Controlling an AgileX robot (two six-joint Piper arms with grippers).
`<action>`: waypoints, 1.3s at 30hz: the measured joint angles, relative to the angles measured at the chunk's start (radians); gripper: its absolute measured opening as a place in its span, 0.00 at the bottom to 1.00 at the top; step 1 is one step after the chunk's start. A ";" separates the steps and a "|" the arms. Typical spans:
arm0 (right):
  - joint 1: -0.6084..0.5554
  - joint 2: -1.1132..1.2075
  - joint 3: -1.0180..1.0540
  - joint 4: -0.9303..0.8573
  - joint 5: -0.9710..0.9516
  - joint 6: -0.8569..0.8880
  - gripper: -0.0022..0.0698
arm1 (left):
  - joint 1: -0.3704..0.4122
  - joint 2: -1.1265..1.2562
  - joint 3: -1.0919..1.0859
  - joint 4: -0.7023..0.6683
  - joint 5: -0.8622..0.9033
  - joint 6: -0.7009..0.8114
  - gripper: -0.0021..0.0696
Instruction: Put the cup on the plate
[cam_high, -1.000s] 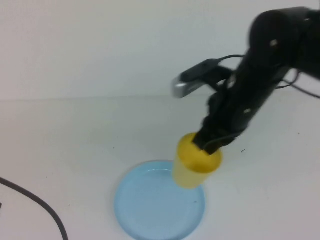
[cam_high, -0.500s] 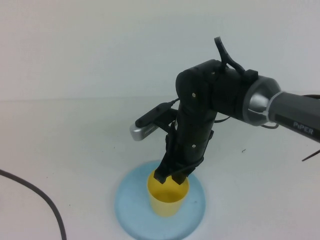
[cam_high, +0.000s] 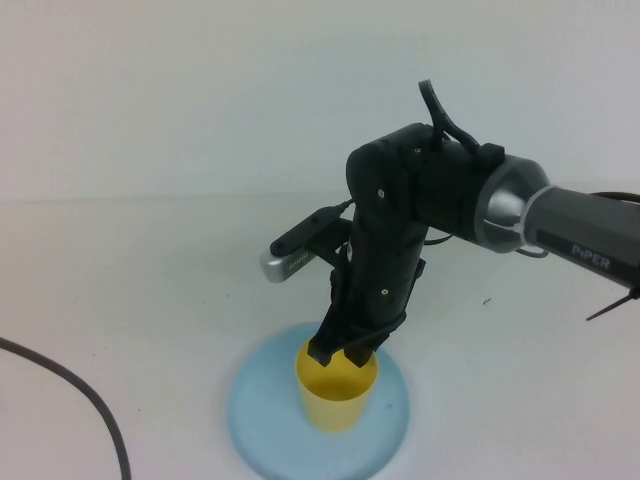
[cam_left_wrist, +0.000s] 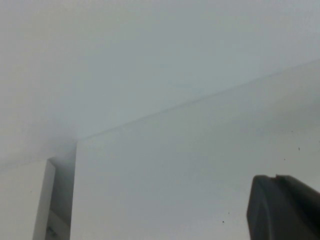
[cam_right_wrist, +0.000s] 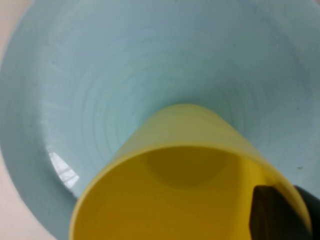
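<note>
The yellow cup (cam_high: 335, 402) stands upright on the middle of the light blue plate (cam_high: 262, 420), near the table's front edge. My right gripper (cam_high: 350, 350) reaches down from the right and is shut on the cup's far rim, one finger inside and one outside. In the right wrist view the cup (cam_right_wrist: 175, 165) fills the lower part, with the plate (cam_right_wrist: 150, 65) beneath and around it and the right gripper (cam_right_wrist: 292, 199) on the rim. My left gripper (cam_left_wrist: 276, 179) shows only in the left wrist view, over bare white table, fingers together and holding nothing.
A black cable (cam_high: 90, 402) curves across the table's front left corner. The white table (cam_high: 150, 270) runs back to a white wall. My right arm's wrist camera (cam_high: 295, 255) juts out to the left above the plate.
My right gripper has carried the cup left and down from the plate's right edge onto its middle. In the last half second it has hardly moved.
</note>
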 joint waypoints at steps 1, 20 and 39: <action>0.000 0.000 -0.001 0.007 0.000 0.000 0.08 | 0.000 0.000 0.000 0.000 0.000 0.000 0.03; 0.002 -0.059 -0.121 0.064 0.093 0.132 0.62 | -0.002 0.000 0.000 0.109 0.000 -0.147 0.03; 0.116 -0.569 0.033 -0.225 0.112 0.231 0.04 | -0.044 -0.008 0.000 0.149 0.145 -0.240 0.03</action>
